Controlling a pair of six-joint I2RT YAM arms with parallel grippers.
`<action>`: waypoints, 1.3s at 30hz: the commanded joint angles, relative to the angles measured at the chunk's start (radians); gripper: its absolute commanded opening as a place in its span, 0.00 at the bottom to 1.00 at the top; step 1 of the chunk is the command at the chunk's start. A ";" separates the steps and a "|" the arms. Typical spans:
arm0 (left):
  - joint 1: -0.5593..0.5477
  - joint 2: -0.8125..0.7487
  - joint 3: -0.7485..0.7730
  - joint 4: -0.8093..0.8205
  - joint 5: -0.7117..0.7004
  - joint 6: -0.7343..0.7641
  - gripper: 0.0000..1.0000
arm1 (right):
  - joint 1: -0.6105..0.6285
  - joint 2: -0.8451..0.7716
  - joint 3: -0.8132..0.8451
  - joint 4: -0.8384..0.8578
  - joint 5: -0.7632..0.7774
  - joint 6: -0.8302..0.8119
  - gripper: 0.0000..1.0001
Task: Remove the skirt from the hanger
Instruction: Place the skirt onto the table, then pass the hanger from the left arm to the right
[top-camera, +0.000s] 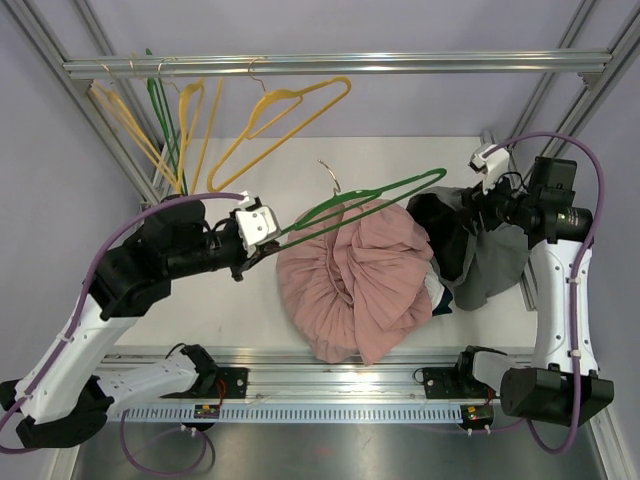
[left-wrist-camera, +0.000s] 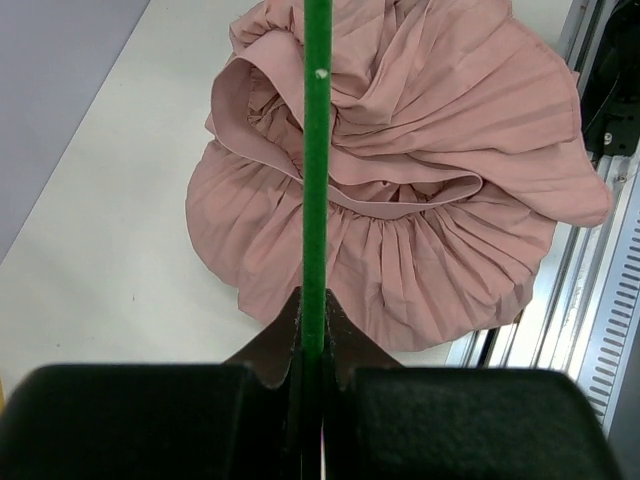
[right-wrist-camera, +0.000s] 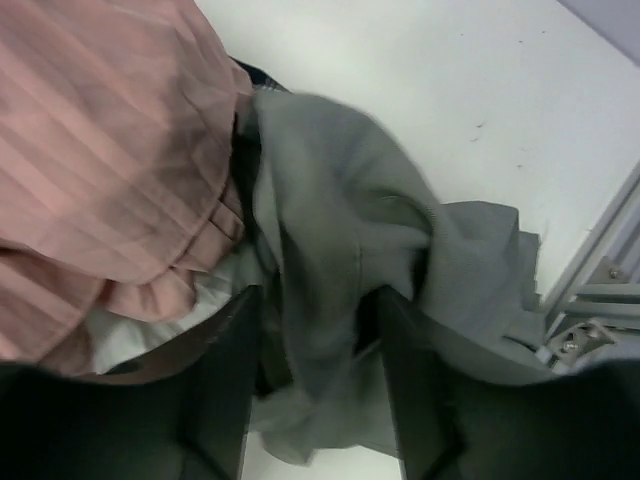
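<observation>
Left side: the left gripper (left-wrist-camera: 312, 330) is clamped tight on one end of the green hanger (top-camera: 380, 195), the bar pinched between both fingers. From the grip the hanger runs out to the right, held above the table (top-camera: 200, 310), with its metal hook pointing toward the back.

Centre: the skirt (top-camera: 350, 285), pink and pleated, lies in a crumpled heap on the table, just ahead of the left gripper and below it. The hanger crosses over the back part of the heap. In the left wrist view the green bar runs straight over the skirt's waistband folds. Whether cloth touches the bar cannot be told. No part of the skirt is seen draped over the bar.

Right side: the right gripper (right-wrist-camera: 315, 300) has its fingers apart. Grey cloth (top-camera: 495, 265) lies between them and spreads on the table beneath. The skirt's right edge lies just beside this gripper, touching the grey cloth, and is not between the fingers.

Rear: spare hangers (top-camera: 290, 110), mostly yellow, hang from the rail (top-camera: 400, 62), well apart from the skirt.
</observation>
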 joint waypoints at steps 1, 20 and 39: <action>-0.002 -0.008 0.014 0.040 -0.014 0.051 0.00 | 0.000 -0.012 0.098 -0.052 -0.046 -0.073 0.70; -0.004 0.073 0.095 -0.054 -0.169 0.152 0.00 | 0.299 -0.086 0.346 -0.221 -0.667 -0.262 0.94; -0.051 0.291 0.195 0.124 -0.099 0.047 0.00 | 0.664 0.138 0.524 0.362 -0.055 0.464 0.92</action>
